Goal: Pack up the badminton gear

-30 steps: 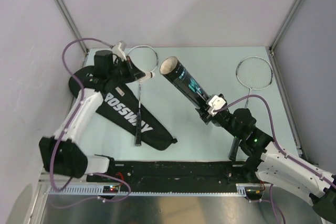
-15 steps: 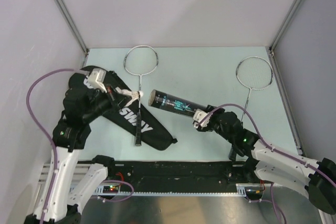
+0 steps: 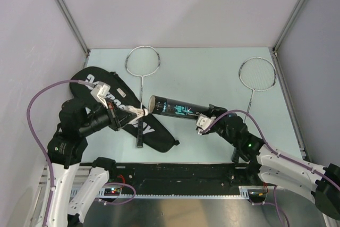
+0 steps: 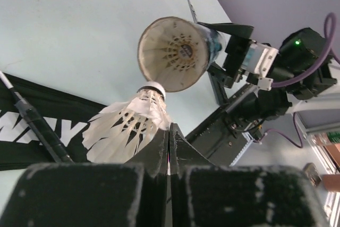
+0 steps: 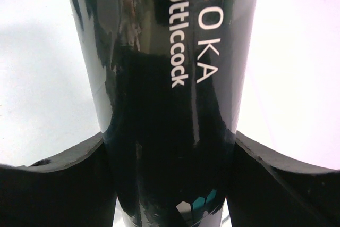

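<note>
Left wrist: left tool [image 4: 169,131] pinched shut on shuttlecock [image 4: 133,126] feathers, cork tip at open mouth of tube [image 4: 172,54]. Right tool [image 5: 170,158] grips tube body over worktop [image 3: 212,73], beside bag [image 3: 154,131].

tube [image 3: 175,108]: long, black, sideways, open end left | shuttlecock [image 3: 139,112]: white feathers, round tip right at tube's mouth | bag [image 3: 99,78]: black, white letters, flat, left side | first racket [image 3: 142,61]: handle across bag | second racket [image 3: 257,73]: flat, far right
</note>
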Robot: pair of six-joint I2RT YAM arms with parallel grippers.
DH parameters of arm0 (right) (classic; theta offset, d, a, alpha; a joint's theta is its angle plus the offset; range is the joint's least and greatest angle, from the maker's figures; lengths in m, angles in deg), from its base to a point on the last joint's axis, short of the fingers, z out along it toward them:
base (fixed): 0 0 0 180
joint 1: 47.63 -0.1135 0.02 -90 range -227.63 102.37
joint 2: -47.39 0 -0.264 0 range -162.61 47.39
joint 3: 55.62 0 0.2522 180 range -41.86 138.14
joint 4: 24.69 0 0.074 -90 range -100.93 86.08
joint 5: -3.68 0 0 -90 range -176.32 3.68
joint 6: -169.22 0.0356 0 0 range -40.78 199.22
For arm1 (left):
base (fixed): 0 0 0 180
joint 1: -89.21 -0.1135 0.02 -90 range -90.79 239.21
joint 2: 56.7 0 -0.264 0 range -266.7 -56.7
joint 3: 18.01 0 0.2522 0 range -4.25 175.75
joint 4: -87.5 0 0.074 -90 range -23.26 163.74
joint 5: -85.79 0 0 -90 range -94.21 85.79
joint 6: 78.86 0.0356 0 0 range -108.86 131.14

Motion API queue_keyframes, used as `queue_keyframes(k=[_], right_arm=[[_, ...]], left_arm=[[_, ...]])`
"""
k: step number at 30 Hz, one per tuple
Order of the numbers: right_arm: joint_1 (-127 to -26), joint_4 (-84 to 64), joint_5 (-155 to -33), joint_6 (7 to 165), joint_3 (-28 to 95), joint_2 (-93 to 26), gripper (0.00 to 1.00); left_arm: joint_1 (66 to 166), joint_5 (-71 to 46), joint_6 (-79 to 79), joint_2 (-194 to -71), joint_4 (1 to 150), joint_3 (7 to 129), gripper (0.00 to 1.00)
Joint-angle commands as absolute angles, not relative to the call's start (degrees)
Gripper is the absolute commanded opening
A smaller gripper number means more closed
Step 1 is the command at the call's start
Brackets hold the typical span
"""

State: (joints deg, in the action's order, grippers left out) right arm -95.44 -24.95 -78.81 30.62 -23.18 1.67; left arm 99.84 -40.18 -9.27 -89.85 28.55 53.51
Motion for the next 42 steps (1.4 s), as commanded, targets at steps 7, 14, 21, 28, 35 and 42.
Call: queue_keyframes(k=[7,14,21,28,35,42], right_arm=[[-98.1,-28.8,-79.1,28.7,-22.7,0.2,0.29],[-98.5,-28.5,-78.9,29.1,-22.7,1.7,0.28],[-100.1,-28.8,-81.1,28.7,-23.0,3.1,0.28],[-101.3,-28.9,-81.1,28.5,-22.9,3.1,0.28],[-101.8,-29.3,-81.2,28.8,-22.6,3.4,0.28],[-102.2,-29.3,-81.3,28.2,-20.4,2.3,0.27]], left_arm=[[99.9,-45.2,-9.1,-87.7,28.1,55.6,0.00],[99.9,-41.3,-8.5,-87.2,27.4,55.7,0.00],[99.9,-45.5,-8.7,-88.5,27.6,55.1,0.00],[99.9,-49.0,-12.0,-88.0,31.1,54.3,0.00],[100.2,-52.7,-18.5,-87.3,38.6,49.6,0.00],[105.3,-49.8,-24.2,-87.2,47.6,44.4,0.00]])
